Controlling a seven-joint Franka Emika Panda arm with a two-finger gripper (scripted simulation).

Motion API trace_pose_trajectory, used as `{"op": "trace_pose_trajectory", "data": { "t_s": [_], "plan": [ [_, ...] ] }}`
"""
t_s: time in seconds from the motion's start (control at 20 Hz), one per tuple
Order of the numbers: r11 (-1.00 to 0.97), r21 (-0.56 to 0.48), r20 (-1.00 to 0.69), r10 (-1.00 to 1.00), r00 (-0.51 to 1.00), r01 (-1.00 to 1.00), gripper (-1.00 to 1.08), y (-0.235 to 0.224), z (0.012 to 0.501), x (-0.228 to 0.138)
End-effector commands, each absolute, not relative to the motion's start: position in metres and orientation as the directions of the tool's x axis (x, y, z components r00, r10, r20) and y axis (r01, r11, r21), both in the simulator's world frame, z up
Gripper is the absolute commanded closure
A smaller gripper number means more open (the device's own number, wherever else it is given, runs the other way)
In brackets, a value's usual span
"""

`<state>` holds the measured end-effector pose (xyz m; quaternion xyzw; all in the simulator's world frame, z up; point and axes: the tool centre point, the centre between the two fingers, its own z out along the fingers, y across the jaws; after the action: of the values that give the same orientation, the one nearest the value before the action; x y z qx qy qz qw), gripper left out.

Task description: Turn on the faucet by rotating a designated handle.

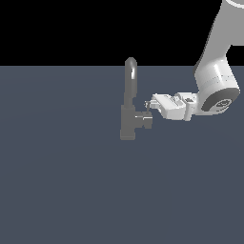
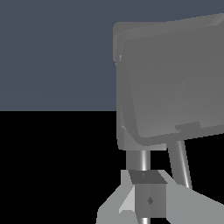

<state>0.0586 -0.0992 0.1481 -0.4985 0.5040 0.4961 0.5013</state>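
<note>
Where visible, handle [image 1: 144, 119] horizontal, rightward.

A flat, dull slate-blue floor [image 1: 62, 190] fills the exterior view from six o'clock up past the middle, plain and unmarked; toward twelve o'clock a pure black backdrop [image 1: 95, 28] meets it along a straight horizon

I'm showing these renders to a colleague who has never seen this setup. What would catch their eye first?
First, the grey faucet standing alone mid-scene on the flat blue-grey floor, its thin arched spout rising to the black backdrop. Next, the white arm reaching in from the exterior view's upper right, its hand right at the short handle on the faucet's side. In the wrist view the faucet body fills much of the frame.
</note>
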Motion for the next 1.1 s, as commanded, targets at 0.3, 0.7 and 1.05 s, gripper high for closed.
{"op": "trace_pose_trajectory", "data": {
  "t_s": [0.3, 0.7, 1.05],
  "plan": [
    [0.003, 0.003, -1.0, 0.0, -0.003, -1.0, 1.08, -0.099, 0.155, 0.038],
    [0.006, -0.004, -1.0, -0.003, 0.004, -1.0, 1.08, -0.099, 0.145, 0.021],
    [0.004, 0.001, -1.0, -0.001, -0.001, -1.0, 1.08, -0.099, 0.131, -0.004]
  ]
}}
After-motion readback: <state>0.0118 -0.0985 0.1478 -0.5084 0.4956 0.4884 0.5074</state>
